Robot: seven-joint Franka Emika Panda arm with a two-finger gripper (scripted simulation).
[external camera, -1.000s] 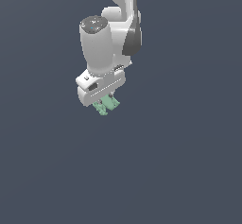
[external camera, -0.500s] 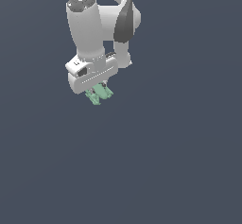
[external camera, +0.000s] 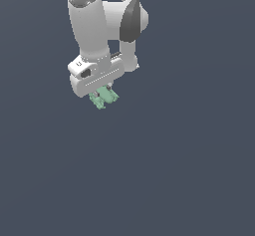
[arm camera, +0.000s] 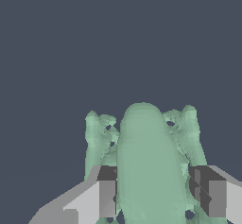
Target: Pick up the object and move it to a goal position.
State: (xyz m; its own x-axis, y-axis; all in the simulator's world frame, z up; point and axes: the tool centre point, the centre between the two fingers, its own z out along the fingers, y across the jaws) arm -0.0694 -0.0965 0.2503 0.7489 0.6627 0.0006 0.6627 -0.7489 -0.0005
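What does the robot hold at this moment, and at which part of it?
The gripper holds the mint-green object. Its jaws press on the two sides of the rounded middle part, near the end closest to the wrist.

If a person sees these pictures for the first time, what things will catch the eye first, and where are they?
First comes the big white arm in the upper part of the exterior view, set against a plain dark blue-grey background. Below it, the gripper is shut on the small mint-green object, which sticks out under the white hand. In the wrist view, the same object fills the space between the two grey fingertips, its rounded middle flanked by ridged side parts.
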